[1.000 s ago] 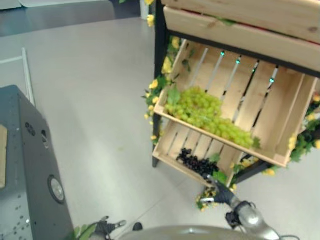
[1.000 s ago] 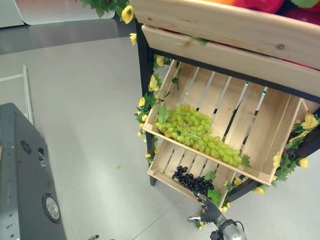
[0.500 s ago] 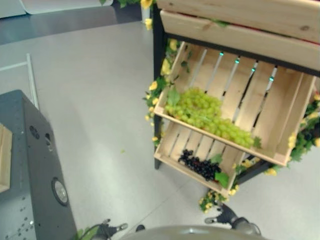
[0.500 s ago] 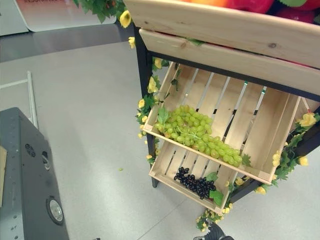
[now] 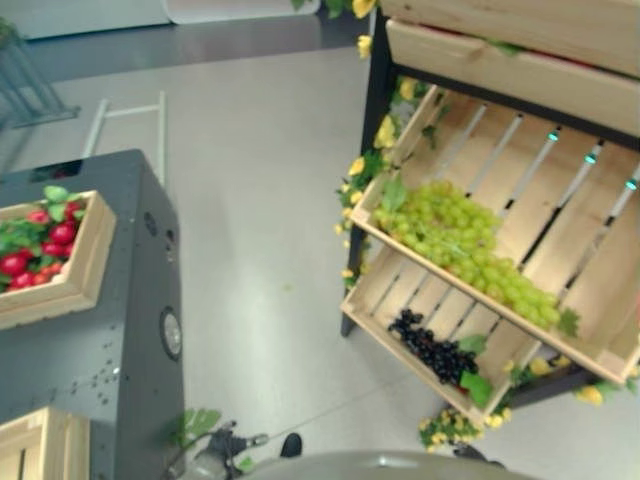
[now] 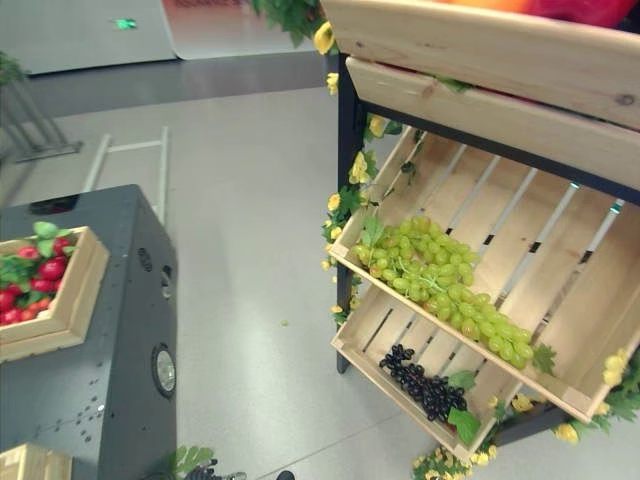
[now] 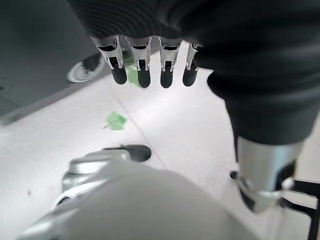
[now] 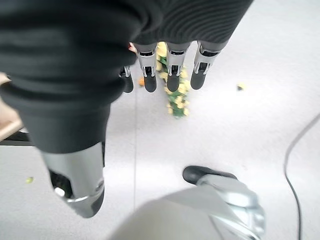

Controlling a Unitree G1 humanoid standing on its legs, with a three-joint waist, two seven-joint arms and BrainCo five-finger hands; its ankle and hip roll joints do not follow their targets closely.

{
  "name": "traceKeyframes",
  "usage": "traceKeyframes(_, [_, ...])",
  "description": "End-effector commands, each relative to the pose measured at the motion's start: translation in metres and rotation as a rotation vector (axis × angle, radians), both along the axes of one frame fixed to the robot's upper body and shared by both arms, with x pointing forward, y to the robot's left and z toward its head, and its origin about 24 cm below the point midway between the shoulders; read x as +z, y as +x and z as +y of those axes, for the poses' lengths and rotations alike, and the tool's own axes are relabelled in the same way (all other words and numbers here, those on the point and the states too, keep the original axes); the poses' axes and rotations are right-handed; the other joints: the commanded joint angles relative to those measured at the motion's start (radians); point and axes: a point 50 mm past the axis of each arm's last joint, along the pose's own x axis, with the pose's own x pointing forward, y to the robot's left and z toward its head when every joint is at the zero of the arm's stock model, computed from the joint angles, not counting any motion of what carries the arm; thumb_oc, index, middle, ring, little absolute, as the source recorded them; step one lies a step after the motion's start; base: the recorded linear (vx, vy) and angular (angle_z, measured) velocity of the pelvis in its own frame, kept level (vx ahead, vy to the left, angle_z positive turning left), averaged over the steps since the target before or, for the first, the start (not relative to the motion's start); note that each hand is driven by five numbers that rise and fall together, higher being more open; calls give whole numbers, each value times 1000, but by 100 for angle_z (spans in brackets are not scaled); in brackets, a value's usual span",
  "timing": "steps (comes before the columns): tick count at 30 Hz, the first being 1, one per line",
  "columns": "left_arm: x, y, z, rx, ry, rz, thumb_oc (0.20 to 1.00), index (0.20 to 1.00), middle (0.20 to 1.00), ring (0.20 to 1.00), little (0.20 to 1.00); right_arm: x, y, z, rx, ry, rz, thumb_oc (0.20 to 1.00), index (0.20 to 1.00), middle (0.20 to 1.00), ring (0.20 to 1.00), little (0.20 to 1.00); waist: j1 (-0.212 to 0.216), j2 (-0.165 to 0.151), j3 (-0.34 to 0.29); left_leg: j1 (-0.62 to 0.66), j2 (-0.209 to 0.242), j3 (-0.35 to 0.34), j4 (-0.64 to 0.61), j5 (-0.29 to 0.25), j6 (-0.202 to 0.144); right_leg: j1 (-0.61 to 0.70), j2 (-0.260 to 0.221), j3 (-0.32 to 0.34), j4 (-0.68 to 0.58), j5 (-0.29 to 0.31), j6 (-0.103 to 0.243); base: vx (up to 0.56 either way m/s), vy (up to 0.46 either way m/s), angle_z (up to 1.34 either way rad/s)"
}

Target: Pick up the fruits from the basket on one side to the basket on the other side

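A slanted wooden crate (image 5: 600, 340) on the black stand at the right holds a long bunch of green grapes (image 5: 458, 242). The smaller crate (image 6: 372, 368) below it holds dark grapes (image 6: 421, 386). At the left, a wooden crate (image 5: 84, 268) of red fruits (image 5: 40, 250) with green leaves sits on a grey cabinet (image 5: 120, 360). My left hand (image 7: 144, 74) hangs low over the floor by the cabinet, fingers straight, holding nothing. My right hand (image 8: 173, 76) hangs beside the stand's foot, fingers straight and empty too.
Another wooden crate corner (image 5: 40, 445) shows at the cabinet's near left. Yellow flowers and leaves (image 5: 360, 190) trim the stand's black post. An upper crate (image 6: 500, 45) juts out above the grapes. A white metal frame (image 5: 130, 115) lies on the grey floor.
The camera has swung left, bringing the cabinet's crate of red fruits into view. My right hand has dropped from beside the dark grapes' crate to low by the floor.
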Motion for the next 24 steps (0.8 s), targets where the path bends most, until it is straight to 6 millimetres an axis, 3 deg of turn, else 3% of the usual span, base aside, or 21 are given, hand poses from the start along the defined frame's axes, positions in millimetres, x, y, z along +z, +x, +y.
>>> traceKeyframes(1, [0,16,-14,45,-57,-42,1000,1000,1000,1000,1000,5,2,-17,-46,-48,-22,1000,1000,1000,1000,1000,25,-19,37,-38,-38,-2,75,-51,36,-50,-28,31,30,-5,91,-278,-369,51])
traceKeyframes(2, [0,18,-16,52,-67,-48,1000,1000,1000,1000,1000,5,1,-19,-50,-62,-19,1000,1000,1000,1000,1000,34,-14,61,-81,-18,-21,87,-7,8,-29,-11,2,-10,3,78,-215,-274,36])
traceKeyframes(5, [0,19,-20,82,-81,-52,1000,1000,1000,1000,1000,6,1,-23,-77,-74,-28,1000,1000,1000,1000,1000,26,-10,84,-125,-6,7,97,21,2,-24,-7,-40,-36,16,73,-212,-219,51])
traceKeyframes(10, [-1,17,-19,129,-94,-40,1000,1000,1000,1000,1000,7,1,-26,-90,-92,-28,1000,1000,1000,1000,1000,15,-27,93,-163,18,217,163,-5,8,-16,-46,-128,-85,47,79,-152,-131,81])
traceKeyframes(13, [-3,2,-15,189,-101,-11,1000,1000,1000,1000,1000,6,-3,-27,-74,-93,-7,1000,1000,1000,1000,1000,16,-32,83,-113,-4,198,201,-63,18,-24,-60,-163,-85,58,77,-131,-65,72])
traceKeyframes(15, [-4,-3,-15,217,-117,3,1000,1000,1000,1000,1000,6,-2,-26,-65,-86,-9,1000,1000,1000,1000,1000,11,-55,70,-57,-28,220,260,-151,41,-43,-85,-213,-80,64,80,-106,-40,58])
traceKeyframes(18, [-5,-5,-16,224,-126,7,1000,1000,1000,1000,1000,7,1,-24,-58,-75,-23,1000,1000,1000,1000,1000,4,-56,66,-1,-16,248,267,-197,43,-52,-96,-262,-79,68,81,-115,8,74])
traceKeyframes(19, [-4,-3,-16,242,-137,-3,1000,1000,1000,1000,1000,7,3,-23,-61,-71,-32,1000,1000,1000,1000,1000,-1,-55,59,45,10,281,240,-209,36,-65,-106,-314,-79,73,86,-110,34,82])
traceKeyframes(20, [-5,-3,-16,243,-137,-3,1000,1000,1000,1000,1000,7,3,-23,-61,-71,-32,1000,1000,1000,1000,1000,-2,-54,60,47,11,280,240,-210,35,-63,-105,-315,-79,72,85,-100,61,68])
traceKeyframes(23, [-4,2,-15,310,-164,-21,1000,1000,1000,1000,1000,8,7,-21,-76,-59,-50,1000,1000,1000,1000,1000,-6,-58,48,69,38,359,218,-216,23,-64,-135,-420,-76,77,95,-61,68,81])
traceKeyframes(24, [-4,2,-15,310,-164,-22,1000,1000,1000,1000,1000,8,7,-21,-76,-59,-50,1000,1000,1000,1000,1000,-7,-58,48,66,39,358,221,-217,23,-64,-135,-421,-75,77,95,-74,90,100])
